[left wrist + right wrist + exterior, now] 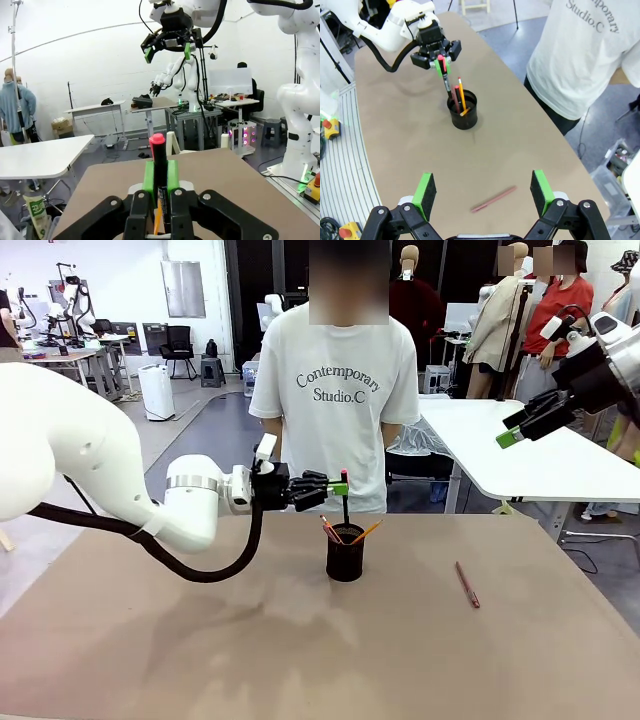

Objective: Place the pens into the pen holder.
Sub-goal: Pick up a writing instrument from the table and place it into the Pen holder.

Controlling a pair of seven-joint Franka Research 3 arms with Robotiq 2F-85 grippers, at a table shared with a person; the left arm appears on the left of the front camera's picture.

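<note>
The slim black pen with a red cap [344, 502] stands near upright, its lower end dipping into the small black wire-mesh cylindrical pen holder [345, 558] at the middle of the brown table [150, 640]. The left gripper [338, 486] is clamped on the pen's upper part, its green pads [148, 176] on either side just below the cap. A yellow-orange pencil [367, 531] and a reddish pen [330, 530] lean inside the cup. A thin dark red pen [467, 584] lies flat on the table, well apart to the robot's right. It looks light, stiff and smooth, liable to roll; I judge a pinch across its middle the surest hold. The right gripper [483, 190] hangs above it with jaws spread wide, holding nothing. A person in a white T-shirt [335, 400] stands at the far side
</note>
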